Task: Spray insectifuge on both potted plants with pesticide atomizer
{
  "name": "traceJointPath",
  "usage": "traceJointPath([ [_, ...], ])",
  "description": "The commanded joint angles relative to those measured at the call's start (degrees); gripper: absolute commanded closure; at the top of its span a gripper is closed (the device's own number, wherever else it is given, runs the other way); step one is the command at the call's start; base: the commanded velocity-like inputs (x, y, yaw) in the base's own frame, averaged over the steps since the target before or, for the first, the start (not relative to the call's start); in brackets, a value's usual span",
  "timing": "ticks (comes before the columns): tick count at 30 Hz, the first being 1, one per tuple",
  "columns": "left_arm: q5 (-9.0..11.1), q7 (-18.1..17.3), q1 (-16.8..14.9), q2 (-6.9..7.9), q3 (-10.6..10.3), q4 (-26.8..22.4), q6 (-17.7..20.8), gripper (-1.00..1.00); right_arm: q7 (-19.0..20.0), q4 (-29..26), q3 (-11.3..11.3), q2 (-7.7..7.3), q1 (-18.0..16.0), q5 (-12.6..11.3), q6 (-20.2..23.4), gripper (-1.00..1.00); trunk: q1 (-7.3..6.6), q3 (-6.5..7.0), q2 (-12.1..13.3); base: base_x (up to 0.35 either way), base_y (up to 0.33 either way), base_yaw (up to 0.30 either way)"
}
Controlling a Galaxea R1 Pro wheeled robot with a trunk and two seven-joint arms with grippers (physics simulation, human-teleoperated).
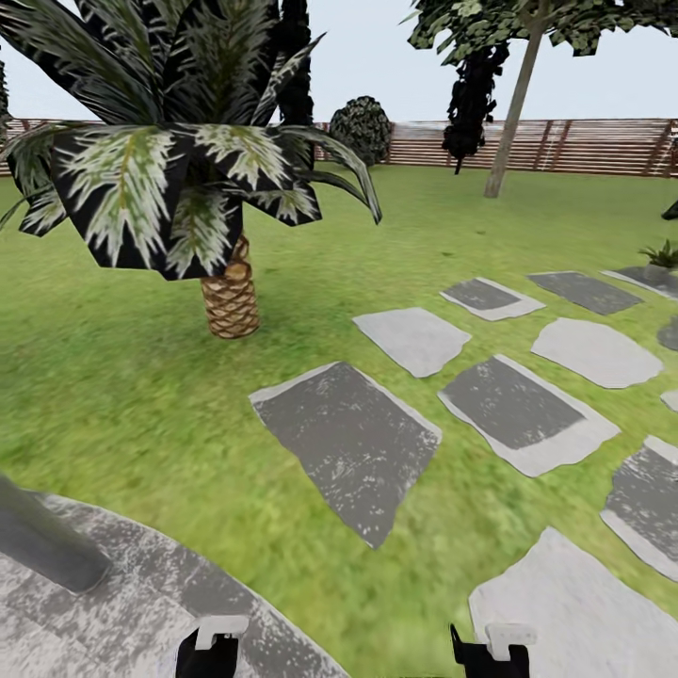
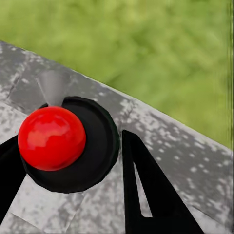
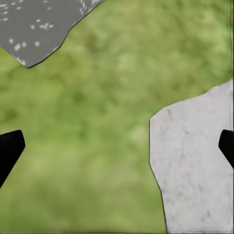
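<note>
Green lawn (image 1: 122, 377) fills most of the head view, crossed by grey stepping stones (image 1: 353, 443) running toward the right edge, with a brown slatted fence (image 1: 546, 146) along the top. A palm (image 1: 231, 297) stands upper left. The curved grey patio (image 1: 113, 584) occupies the lower left corner.

Left gripper (image 1: 209, 645): bottom edge of the head view, over the patio rim. In the left wrist view its black fingers (image 2: 156, 195) stand spread apart, holding the pesticide atomizer; between them lies a black disc bearing a red ball (image 2: 51, 138), the top of the sprayer.

Right gripper (image 1: 492, 650): bottom edge, right of centre. In the right wrist view its fingertips (image 3: 9, 148) sit at opposite margins, wide apart and empty, above grass and a pale stone (image 3: 195, 165).

One potted plant (image 1: 662, 254) is visible at the far right edge, mid-height, beside the stones. The pesticide atomizer is in the left gripper.

Assessment: atomizer picked up, plants still to be sprayed. Recommend turning the base and head slowly to approach the plant, keeping both arms tucked.
</note>
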Motion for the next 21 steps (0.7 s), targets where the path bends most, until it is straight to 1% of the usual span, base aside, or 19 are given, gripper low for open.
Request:
traceJointPath([
  [1, 0.30, 0.41, -0.03, 0.03, -0.49, 0.04, -0.19, 1.00, -0.15, 0.04, 0.04, 0.00, -0.03, -0.04, -0.18, -1.00, -0.01, -0.02, -0.02, 0.000, 0.000, -0.300],
  [21, -0.14, 0.32, -0.03, 0.03, -0.64, 0.12, -0.22, 1.00, -0.19, 0.07, 0.04, 0.00, -0.03, 0.01, -0.16, -1.00, -0.01, 0.49, -0.02, 0.000, 0.000, -0.300],
])
